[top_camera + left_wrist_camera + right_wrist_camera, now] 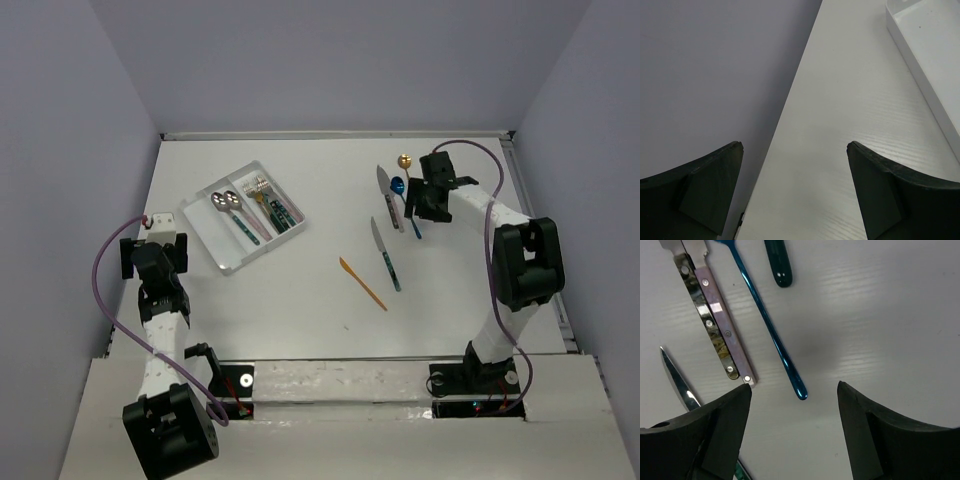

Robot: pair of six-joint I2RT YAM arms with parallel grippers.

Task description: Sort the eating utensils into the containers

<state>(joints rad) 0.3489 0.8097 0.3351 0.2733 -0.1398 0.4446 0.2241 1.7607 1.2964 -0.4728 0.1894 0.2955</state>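
Observation:
The clear three-compartment tray (222,262) lies at the left-centre; two silver spoons (228,203) lie in its middle compartment and several utensils (272,205) in its right one. Loose on the table: an orange knife (362,283), a teal-handled knife (385,255), a pink-handled knife (389,195), a blue spoon (404,205) and a gold spoon (405,160). My right gripper (420,212) is open above the blue spoon's handle (771,330), whose tip lies between the fingers (730,420); it holds nothing. My left gripper (158,250) is open and empty, left of the tray.
In the right wrist view a pink handle (725,330), a dark mottled handle (705,320), a dark teal handle end (777,262) and a silver blade (677,382) lie near the left finger. The left wall (705,75) runs close beside my left gripper (795,145); the tray's wall (920,70) is at upper right.

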